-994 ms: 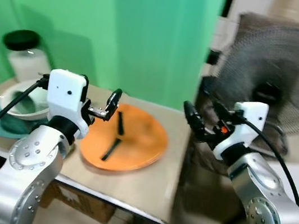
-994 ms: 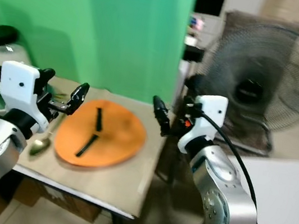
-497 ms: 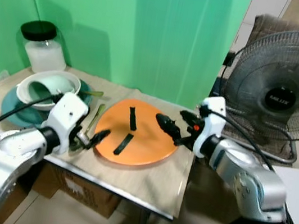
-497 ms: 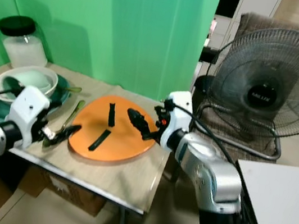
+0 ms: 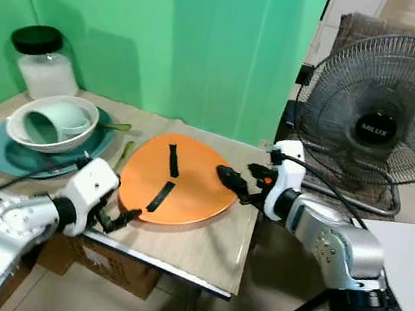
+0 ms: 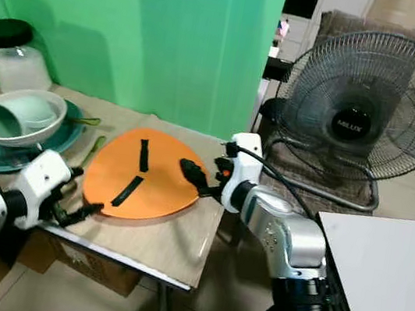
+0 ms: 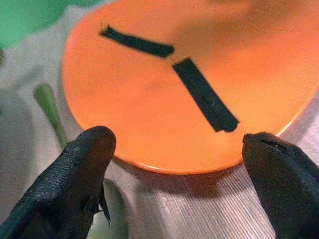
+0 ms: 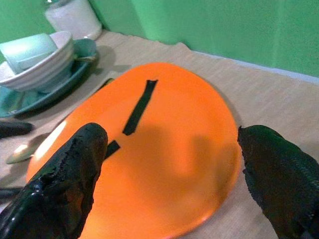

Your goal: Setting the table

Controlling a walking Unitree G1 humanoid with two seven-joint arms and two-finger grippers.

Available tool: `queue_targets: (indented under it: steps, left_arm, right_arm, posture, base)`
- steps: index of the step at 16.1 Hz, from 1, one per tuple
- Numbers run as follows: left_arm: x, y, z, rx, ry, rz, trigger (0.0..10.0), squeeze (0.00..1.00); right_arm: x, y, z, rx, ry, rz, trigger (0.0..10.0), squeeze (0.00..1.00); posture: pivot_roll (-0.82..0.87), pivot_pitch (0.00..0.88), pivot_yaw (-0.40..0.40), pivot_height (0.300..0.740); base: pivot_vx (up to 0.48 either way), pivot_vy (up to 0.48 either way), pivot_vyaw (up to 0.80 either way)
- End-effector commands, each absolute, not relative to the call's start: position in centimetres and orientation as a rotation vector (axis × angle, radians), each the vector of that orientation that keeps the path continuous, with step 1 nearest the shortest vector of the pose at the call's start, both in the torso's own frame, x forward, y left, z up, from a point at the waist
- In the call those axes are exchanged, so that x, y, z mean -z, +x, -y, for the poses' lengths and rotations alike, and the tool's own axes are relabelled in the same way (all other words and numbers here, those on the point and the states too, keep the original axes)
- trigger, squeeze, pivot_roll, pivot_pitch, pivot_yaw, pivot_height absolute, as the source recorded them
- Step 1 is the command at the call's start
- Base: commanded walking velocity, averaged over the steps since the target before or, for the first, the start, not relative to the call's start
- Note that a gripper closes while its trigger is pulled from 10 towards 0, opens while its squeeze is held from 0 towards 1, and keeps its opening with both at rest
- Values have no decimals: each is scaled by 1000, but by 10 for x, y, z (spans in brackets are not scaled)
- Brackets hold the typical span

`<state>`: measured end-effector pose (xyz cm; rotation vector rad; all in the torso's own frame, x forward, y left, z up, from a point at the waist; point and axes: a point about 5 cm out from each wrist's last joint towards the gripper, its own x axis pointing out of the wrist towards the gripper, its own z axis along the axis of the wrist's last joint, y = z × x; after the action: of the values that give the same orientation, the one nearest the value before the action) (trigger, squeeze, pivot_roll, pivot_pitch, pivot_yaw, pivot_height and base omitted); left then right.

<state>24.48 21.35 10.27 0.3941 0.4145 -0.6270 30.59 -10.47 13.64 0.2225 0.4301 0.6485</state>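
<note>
Both the left claw (image 5: pixel 120 217) and right claw (image 5: pixel 232 182) are spread wide, empty; the orange mat (image 5: pixel 183 183) between them is best gripped by its edges.

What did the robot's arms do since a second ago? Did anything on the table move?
Both arms came down toward the orange plate. The left gripper dropped from above the plate to its near edge at the front of the table, fingers open. The right gripper came down at the plate's right edge, also open. Neither holds anything. The plate, bowl and jar look unmoved; the camera shifted.
</note>
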Motion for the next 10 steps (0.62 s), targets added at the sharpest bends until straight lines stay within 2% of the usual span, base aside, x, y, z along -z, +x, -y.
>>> queue_targets:
  steps: [1, 5, 10]
  left_arm:
    - [-101, 246, -216, 606, 407, -405, 10000, 0]
    - [-90, 244, -217, 616, 411, -410, 10000, 0]
    - [-101, 251, -214, 623, 416, -343, 10000, 0]
  right_arm:
    - [-144, 309, 100, -679, 228, -402, 10000, 0]
    - [-142, 313, 98, -694, 244, -408, 10000, 0]
    - [-143, 316, 98, -709, 246, -407, 10000, 0]
  posture:
    - [-72, 0, 27, 740]
    - [-75, 0, 19, 740]
    - [-73, 0, 14, 740]
  base:
    - [0, 0, 0]
    - [0, 0, 0]
    - [0, 0, 0]
